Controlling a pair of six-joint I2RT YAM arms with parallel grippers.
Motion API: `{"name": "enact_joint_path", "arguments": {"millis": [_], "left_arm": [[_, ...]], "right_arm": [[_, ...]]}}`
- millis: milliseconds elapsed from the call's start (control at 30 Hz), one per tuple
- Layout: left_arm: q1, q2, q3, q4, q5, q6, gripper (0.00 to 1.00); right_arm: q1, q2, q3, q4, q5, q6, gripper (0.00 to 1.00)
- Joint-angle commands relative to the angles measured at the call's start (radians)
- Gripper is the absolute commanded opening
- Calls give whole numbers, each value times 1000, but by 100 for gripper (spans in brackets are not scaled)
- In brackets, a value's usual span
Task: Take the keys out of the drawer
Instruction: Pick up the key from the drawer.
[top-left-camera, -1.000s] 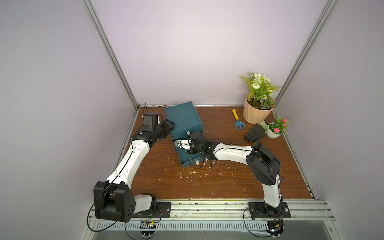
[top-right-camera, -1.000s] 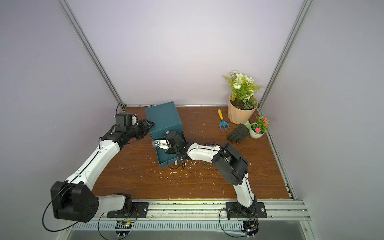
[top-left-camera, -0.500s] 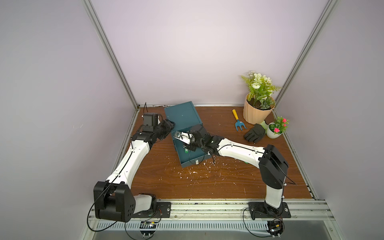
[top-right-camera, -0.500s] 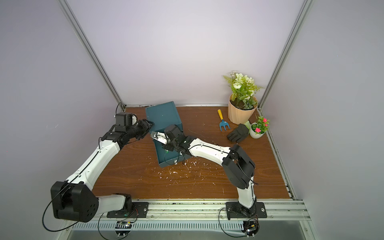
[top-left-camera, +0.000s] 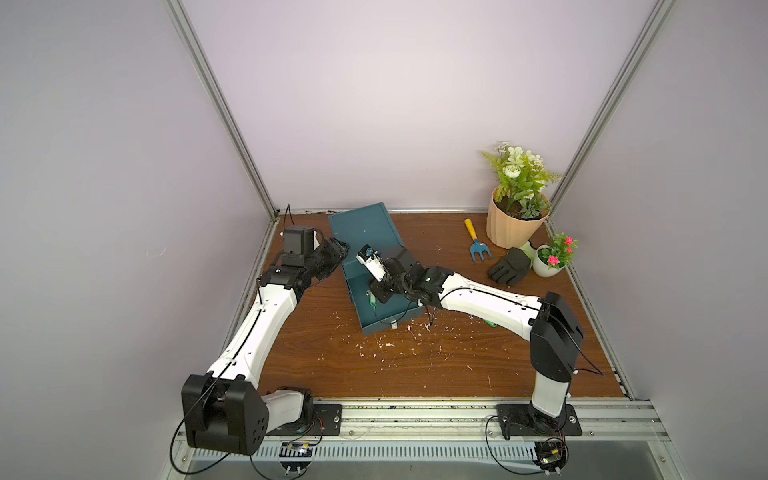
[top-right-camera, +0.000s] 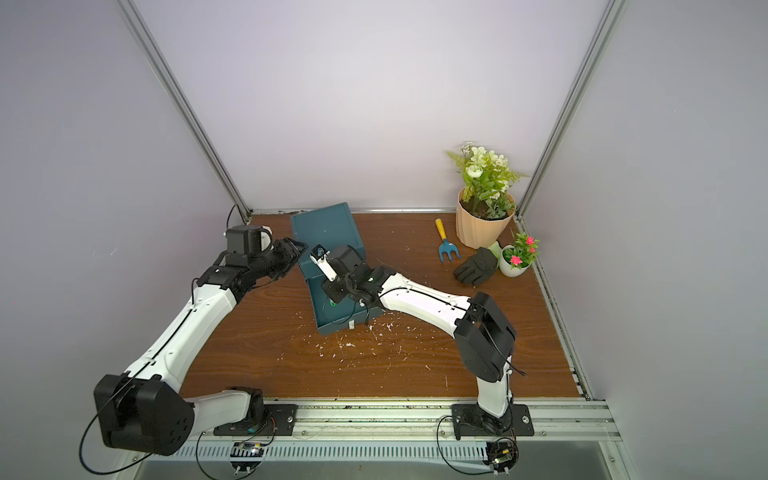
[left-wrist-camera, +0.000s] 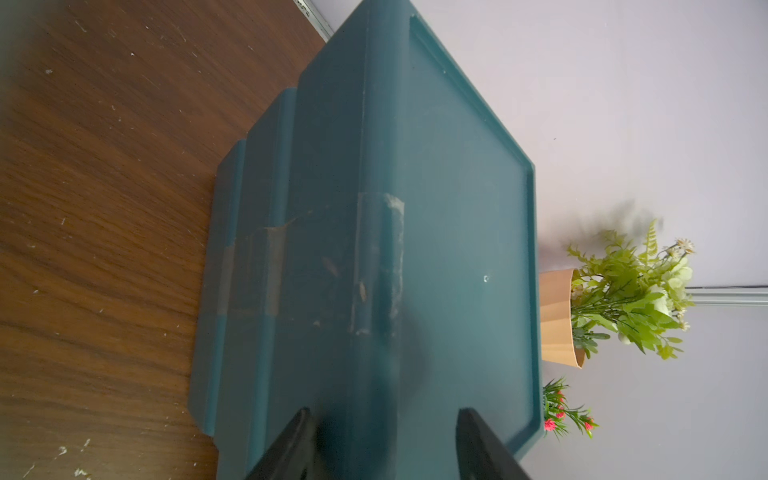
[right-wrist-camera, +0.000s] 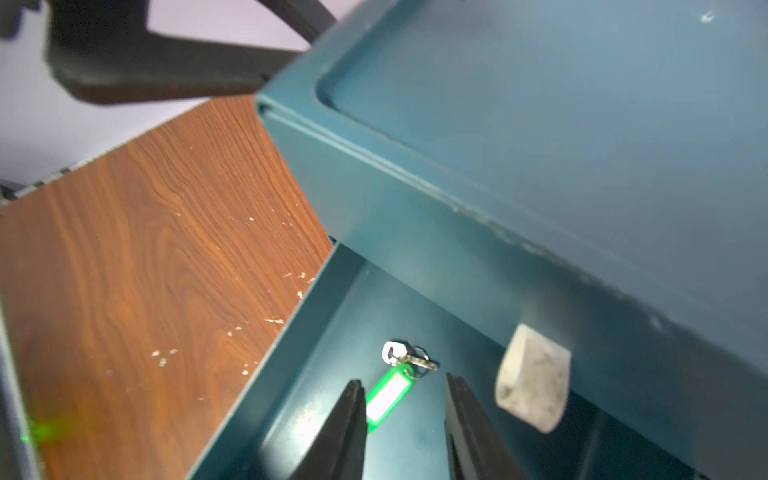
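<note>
The teal cabinet (top-left-camera: 365, 226) stands at the back of the table with its drawer (top-left-camera: 386, 320) pulled out toward the front. A key with a green tag (right-wrist-camera: 388, 395) lies on the drawer floor, its silver key (right-wrist-camera: 395, 353) at the cabinet end; in both top views the green tag (top-left-camera: 370, 298) (top-right-camera: 332, 302) shows. My right gripper (right-wrist-camera: 403, 381) (top-left-camera: 374, 293) hangs partly open above the drawer, fingertips well above and on either side of the tag, touching nothing. My left gripper (left-wrist-camera: 384, 411) (top-left-camera: 334, 255) is open against the cabinet's upper left edge, fingers straddling it.
At the back right stand a large flower pot (top-left-camera: 515, 226), a small white pot (top-left-camera: 548, 264), a black glove (top-left-camera: 510, 272) and a blue-and-yellow garden fork (top-left-camera: 478, 245). White flecks litter the wood in front of the drawer. A small green thing (top-left-camera: 491, 323) shows under my right forearm.
My right gripper's jaws have gone from shut to partly open. The right arm has stretched out and the gripper has risen. The left arm has not moved.
</note>
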Motion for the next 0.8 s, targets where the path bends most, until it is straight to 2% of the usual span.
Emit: {"name": "enact_joint_path", "arguments": {"millis": [0,200,767], "left_arm": [[6,-33,-20,-16,-10,30,57],[7,-69,-46,-24,-13,38,57],[6,-93,-49,-30,-28,57,58]], "right_arm": [[28,25,45,-27,29,106,38],[63,93,108,-114,99,129,40],[76,164,121,-160,218,161,42]]}}
